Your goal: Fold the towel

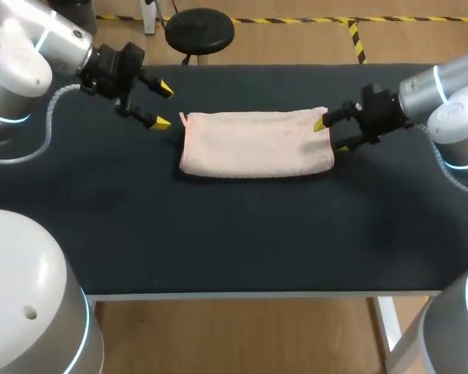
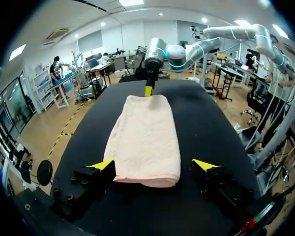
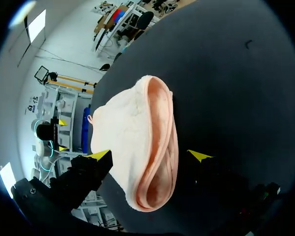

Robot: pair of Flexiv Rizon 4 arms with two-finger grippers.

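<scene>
Both claws stand released and hold nothing: the left gripper [image 1: 164,105], in the upper left of the head view, has its yellow tips spread wide just beside the left end of the towel [image 1: 253,144] without touching it. The right gripper [image 1: 330,135], at the right, straddles the opposite end with one tip close against the cloth. That towel lies in the upper middle on the black table [image 1: 234,234], pale pink, folded into a long flat band whose layers gape in a loop between the right gripper's fingers.
</scene>
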